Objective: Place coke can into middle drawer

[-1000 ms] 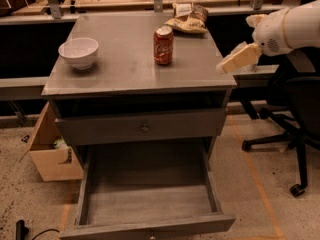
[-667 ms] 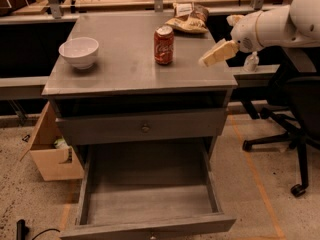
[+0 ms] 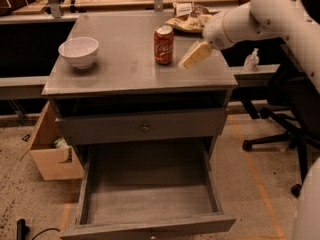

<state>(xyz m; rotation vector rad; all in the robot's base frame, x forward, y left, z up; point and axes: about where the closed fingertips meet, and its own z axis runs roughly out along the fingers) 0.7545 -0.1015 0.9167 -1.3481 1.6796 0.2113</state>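
Note:
The coke can (image 3: 164,45), red with white script and a silver top, stands upright on the grey cabinet top (image 3: 125,69), right of centre. My gripper (image 3: 195,55), tan at the tip of the white arm, hangs just right of the can at about its height, a small gap apart, holding nothing that shows. The middle drawer (image 3: 150,201) is pulled out wide open below, near the floor, and its bare weathered floor holds nothing.
A white bowl (image 3: 78,51) sits at the top's left. A tan snack bag (image 3: 187,21) lies behind the can. A shut drawer front with a round knob (image 3: 145,128) sits above the open drawer. A cardboard box (image 3: 52,156) stands at left, an office chair (image 3: 290,129) at right.
My arm has swung left and slightly forward over the cabinet top, bringing the gripper from the right edge to just beside the can. The can has not moved.

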